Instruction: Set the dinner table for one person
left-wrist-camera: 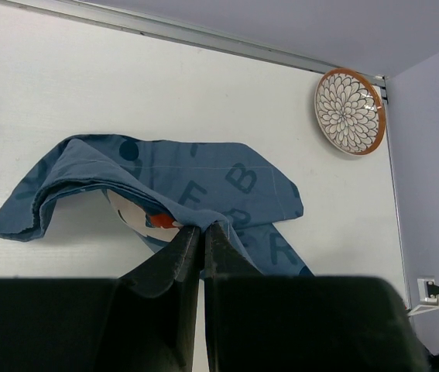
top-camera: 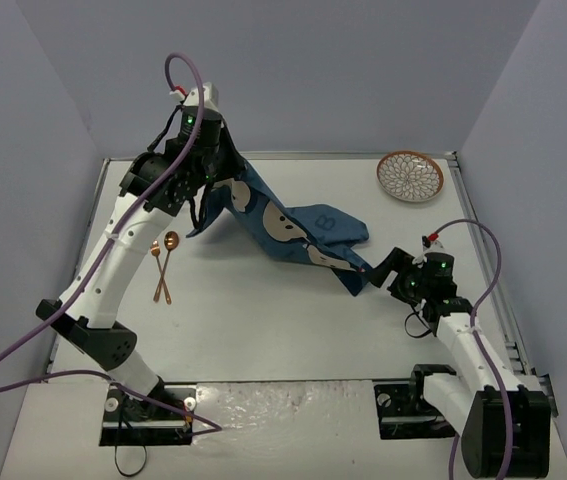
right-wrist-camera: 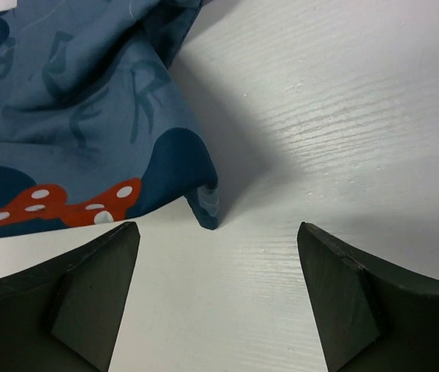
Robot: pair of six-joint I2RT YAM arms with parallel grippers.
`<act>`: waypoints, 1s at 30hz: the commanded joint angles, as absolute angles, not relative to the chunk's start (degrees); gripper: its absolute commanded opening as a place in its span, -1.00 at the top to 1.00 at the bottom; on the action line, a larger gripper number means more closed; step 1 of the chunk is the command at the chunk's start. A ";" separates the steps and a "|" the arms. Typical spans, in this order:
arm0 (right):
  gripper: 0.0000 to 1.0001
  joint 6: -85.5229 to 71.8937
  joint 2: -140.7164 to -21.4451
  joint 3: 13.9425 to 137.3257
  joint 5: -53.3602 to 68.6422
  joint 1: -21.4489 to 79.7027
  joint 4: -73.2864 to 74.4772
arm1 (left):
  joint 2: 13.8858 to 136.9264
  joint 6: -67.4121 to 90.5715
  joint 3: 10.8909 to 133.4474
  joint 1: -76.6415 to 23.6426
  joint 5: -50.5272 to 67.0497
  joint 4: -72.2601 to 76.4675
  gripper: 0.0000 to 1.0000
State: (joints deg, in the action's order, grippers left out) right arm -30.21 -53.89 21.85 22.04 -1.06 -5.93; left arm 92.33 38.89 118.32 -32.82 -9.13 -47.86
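top view: dinner table (top-camera: 283,330) is white, flat and thin metal-edged, and lies beneath both arms. left gripper (top-camera: 211,178) is raised over its far-left part.
left wrist: jaws pressed together on a fold of the blue cloth mat (left-wrist-camera: 204,182), white tabletop below.
right wrist: right gripper (right-wrist-camera: 217,229) spread wide, low over the faintly grained top, cloth corner just ahead of the gap.

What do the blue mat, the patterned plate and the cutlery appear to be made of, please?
The mat looks like matte woven cloth: it drapes and folds. The plate is probably glazed ceramic, judging by its gloss and printed petal pattern. The cutlery seems copper-toned metal from its shine, though too small to confirm.
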 commanded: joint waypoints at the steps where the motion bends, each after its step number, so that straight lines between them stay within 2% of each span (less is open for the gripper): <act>1: -0.59 -30.25 -54.88 19.59 26.19 -0.19 -16.87 | 91.56 37.62 121.10 -32.34 -10.11 -45.36 1.00; 7: -0.58 -30.06 -57.70 16.38 22.34 5.17 -24.51 | 92.02 37.82 121.87 -32.26 -9.47 -45.41 1.00; 16: -0.55 -28.89 -68.28 18.62 19.27 6.39 -30.33 | 91.37 37.86 121.52 -31.93 -9.17 -45.47 1.00; 19: -0.45 -28.85 -70.22 19.63 18.90 6.89 -31.50 | 90.95 37.88 121.08 -31.89 -9.05 -45.27 1.00; 22: -0.25 -28.83 -71.92 20.28 18.73 7.62 -31.98 | 90.37 37.88 120.43 -31.73 -9.14 -45.01 1.00; 30: 0.03 -28.34 -73.39 21.23 18.81 8.49 -32.89 | 89.22 37.91 119.39 -30.55 -8.74 -44.82 1.00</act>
